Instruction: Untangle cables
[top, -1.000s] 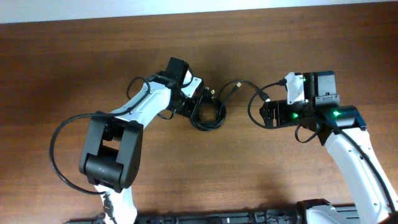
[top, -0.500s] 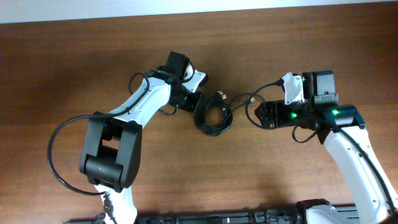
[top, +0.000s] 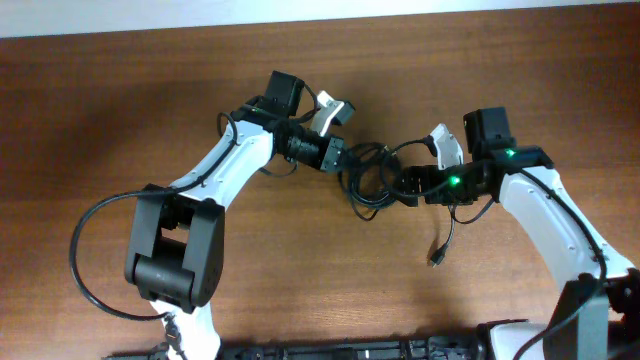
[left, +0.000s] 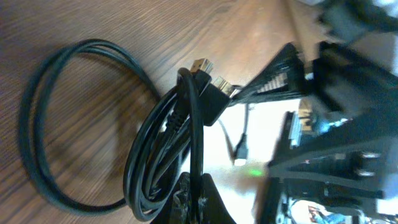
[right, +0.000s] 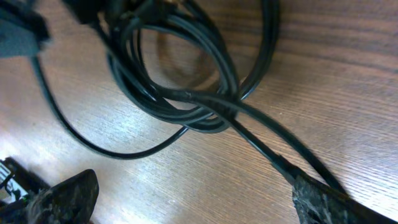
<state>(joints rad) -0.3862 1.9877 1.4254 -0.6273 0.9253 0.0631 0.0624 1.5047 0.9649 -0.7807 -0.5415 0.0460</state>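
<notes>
Bare brown wood lies open around both pairs of fingers and the cables between them. The table (top: 110, 90) ends at a pale strip (top: 300, 8) well behind them. The cables (top: 365, 185) are bunched between the left fingers (left: 194, 198) and the right fingers (top: 408, 186). One loop (left: 37, 124) hangs above the wood beside the left pair, and a loose plug end (top: 437, 260) rests near the right arm. The left fingers are pressed together, pinching several strands of the cables. The right fingers are spread wide, with the coil just ahead of their tips. Both arms reach inward toward each other.
</notes>
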